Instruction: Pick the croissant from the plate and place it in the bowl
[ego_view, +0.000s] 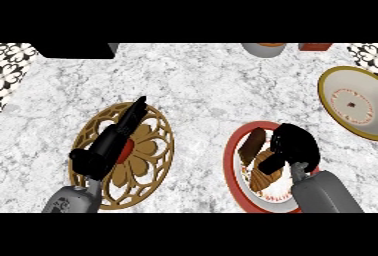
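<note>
Resting over a red-rimmed plate (230, 165) at the lower right of the head view, the right hand (294, 145) curls its fingers down round the croissant (264, 176), which lies on the plate's white centre. A darker brown pastry piece (252, 145) sits on the same plate, just beside the croissant and to the left of the hand. The grey right forearm (325, 192) enters from the lower edge and covers the plate's right side. How far the fingers close under the croissant cannot be told, since the hand hides that part; the croissant shows no gap from the plate surface.

The bowl (351, 102), cream inside with a yellowish rim and a small dark mark at its centre, stands at the right edge of the view, above the plate and well apart from it. It holds nothing that can be seen.

The left hand (111, 145) lies over a round brown openwork trivet (148, 150) at the lower left, its fingers straight and pressed together, pointing toward the upper right. A red spot shows at the trivet's centre, beside the hand. The left forearm (74, 200) comes in from the lower edge.

The bench (199, 90) is pale grey marble. Along its far edge stand a dark block (74, 50) at the left, a grey pot (264, 49) and a reddish-brown item (316, 46), all cut off by the view's upper limit.
</note>
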